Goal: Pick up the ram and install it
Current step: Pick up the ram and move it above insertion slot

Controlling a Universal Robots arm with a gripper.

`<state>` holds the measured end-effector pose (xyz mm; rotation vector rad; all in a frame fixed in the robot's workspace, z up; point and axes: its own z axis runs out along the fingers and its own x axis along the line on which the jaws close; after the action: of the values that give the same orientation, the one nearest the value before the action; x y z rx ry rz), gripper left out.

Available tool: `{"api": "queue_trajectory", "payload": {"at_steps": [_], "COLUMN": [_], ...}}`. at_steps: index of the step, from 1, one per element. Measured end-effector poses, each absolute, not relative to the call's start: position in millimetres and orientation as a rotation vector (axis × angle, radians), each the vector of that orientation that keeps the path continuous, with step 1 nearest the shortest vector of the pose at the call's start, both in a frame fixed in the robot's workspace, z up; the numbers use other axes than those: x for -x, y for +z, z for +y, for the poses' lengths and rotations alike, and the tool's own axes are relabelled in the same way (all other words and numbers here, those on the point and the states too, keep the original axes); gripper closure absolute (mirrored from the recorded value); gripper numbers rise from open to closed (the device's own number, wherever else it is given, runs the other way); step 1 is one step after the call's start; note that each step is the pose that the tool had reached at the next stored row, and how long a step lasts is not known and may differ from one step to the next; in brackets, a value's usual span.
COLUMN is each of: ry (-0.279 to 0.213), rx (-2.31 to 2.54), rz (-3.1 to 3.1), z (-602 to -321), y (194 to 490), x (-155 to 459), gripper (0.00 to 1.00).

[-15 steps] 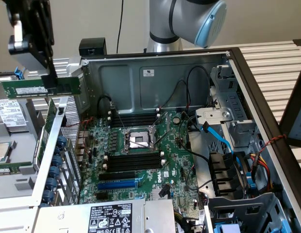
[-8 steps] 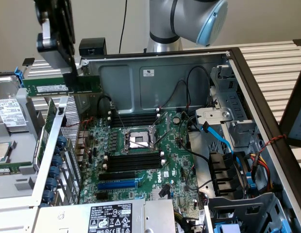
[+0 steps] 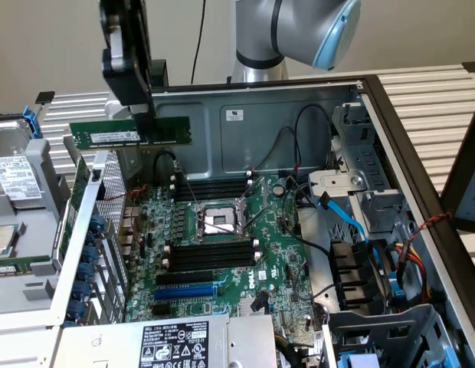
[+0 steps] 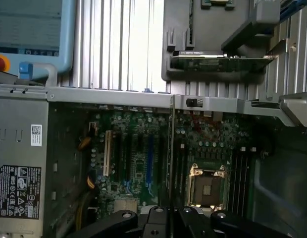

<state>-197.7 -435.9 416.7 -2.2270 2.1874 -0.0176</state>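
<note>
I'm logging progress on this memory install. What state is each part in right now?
ram: held in the air above the case, level, not seated in any slot.
gripper: shut on the ram.
memory slots: empty.
blue expansion slot: empty.
processor socket: uncovered, no cooler on it.
computer case: open, board exposed.

The ram looks matt green, the case dull grey metal.
</note>
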Motion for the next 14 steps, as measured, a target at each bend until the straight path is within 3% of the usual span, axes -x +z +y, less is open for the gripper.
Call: {"api": "queue_trajectory", "payload": {"at_steps": [14], "ry": [-0.017], "rx": [2.227], "rz": [2.187], "z": [-420], "y": [414], "x": [143], "gripper": [0.87]}}
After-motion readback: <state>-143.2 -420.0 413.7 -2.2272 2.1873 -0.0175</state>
